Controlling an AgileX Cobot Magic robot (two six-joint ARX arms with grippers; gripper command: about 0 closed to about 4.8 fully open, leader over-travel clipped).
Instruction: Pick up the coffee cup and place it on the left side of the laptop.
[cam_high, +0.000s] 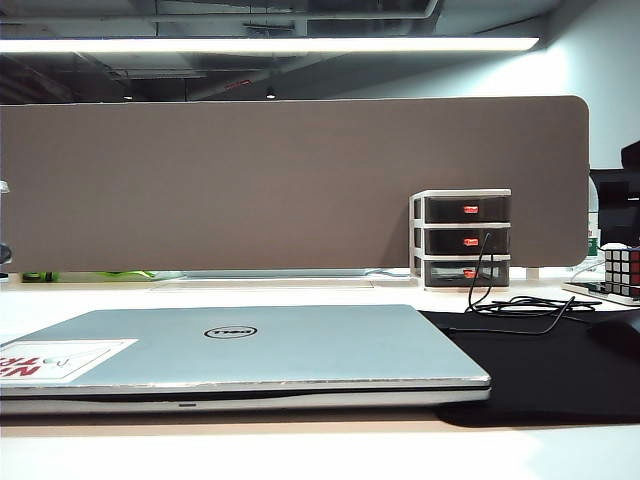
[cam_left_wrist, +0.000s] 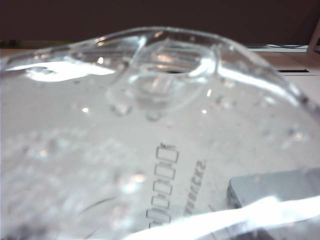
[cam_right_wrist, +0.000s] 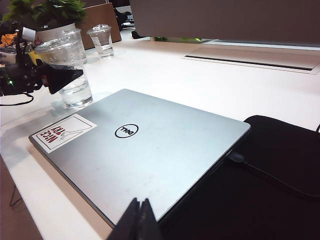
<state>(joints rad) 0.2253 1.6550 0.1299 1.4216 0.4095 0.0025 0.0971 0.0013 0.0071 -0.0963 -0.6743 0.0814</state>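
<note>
Desk (cam_high: 300, 450): closed silver Dell laptop (cam_high: 300, 345) lies flat, its right edge over a black mat (cam_high: 550, 380). 3-drawer unit (cam_high: 462, 238) stands behind, against the partition. Coffee cup (cam_right_wrist: 70, 75) stands upright on the desk just beside the laptop's sticker corner; left gripper (cam_right_wrist: 52, 77) around it, jaws look spread, contact unclear. Right gripper (cam_right_wrist: 139, 222) hangs over the laptop's near edge, fingers pressed together.
</note>
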